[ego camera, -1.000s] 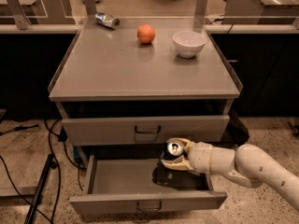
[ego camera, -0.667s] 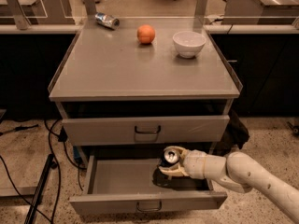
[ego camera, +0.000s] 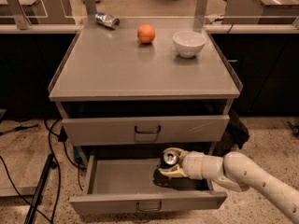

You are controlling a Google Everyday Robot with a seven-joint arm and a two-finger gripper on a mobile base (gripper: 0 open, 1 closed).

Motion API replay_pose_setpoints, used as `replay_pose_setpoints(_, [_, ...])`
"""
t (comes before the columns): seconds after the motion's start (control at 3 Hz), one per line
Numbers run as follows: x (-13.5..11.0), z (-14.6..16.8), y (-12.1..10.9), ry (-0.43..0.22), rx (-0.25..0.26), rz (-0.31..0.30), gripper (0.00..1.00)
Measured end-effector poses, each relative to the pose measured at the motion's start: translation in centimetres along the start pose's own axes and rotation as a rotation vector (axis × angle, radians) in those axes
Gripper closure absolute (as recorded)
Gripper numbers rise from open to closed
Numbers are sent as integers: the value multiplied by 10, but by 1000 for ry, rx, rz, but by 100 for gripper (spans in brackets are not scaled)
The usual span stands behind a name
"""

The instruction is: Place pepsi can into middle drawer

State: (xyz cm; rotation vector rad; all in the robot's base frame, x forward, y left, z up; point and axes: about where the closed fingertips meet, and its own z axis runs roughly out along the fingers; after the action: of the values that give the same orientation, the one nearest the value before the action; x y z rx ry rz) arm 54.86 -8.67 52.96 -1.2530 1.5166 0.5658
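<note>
The middle drawer (ego camera: 117,200) is pulled open below the shut upper drawer front (ego camera: 145,129). My gripper (ego camera: 169,164) reaches in from the right, inside the open drawer near its back middle, and is shut on the pepsi can (ego camera: 168,157). The can stands upright with its silver top showing; its dark body is mostly hidden by the fingers (ego camera: 171,172). It sits low in the drawer, and I cannot tell whether it touches the drawer floor.
On the cabinet top (ego camera: 117,69) stand an orange (ego camera: 146,33), a white bowl (ego camera: 188,43) and a silvery-blue can (ego camera: 107,20) lying at the back left. Cables and a dark stand leg (ego camera: 39,190) lie on the floor left.
My gripper has moved left and down with the can, deeper into the open drawer. Nothing on the cabinet top has moved.
</note>
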Motion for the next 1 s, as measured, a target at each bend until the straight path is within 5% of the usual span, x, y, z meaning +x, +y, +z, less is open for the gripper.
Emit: replay_pose_setpoints(1.0, [72, 40, -7, 44, -48, 10, 100])
